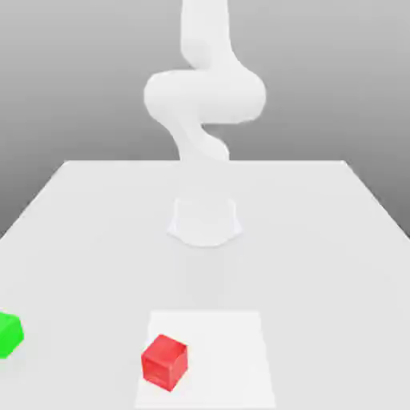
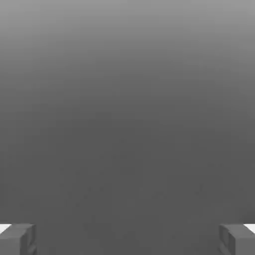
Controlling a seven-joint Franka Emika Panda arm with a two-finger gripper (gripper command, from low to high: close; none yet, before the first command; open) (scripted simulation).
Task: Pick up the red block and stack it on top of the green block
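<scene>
The red block (image 1: 164, 362) rests on the table near its front edge, slightly toward the exterior view's left of centre. Over at the far left edge of the exterior view sits the green block (image 1: 10, 335), partly cut off by the frame. The two blocks are well apart. In the hand view my gripper (image 2: 127, 240) is open, its grey fingertips (image 2: 17, 239) spread wide with nothing between them and only plain grey background beyond.
The white arm's base (image 1: 205, 221) stands at the middle of the table (image 1: 320, 240), and its links (image 1: 204, 96) rise out of the top of the exterior view. A lighter square patch (image 1: 224, 352) lies under the red block.
</scene>
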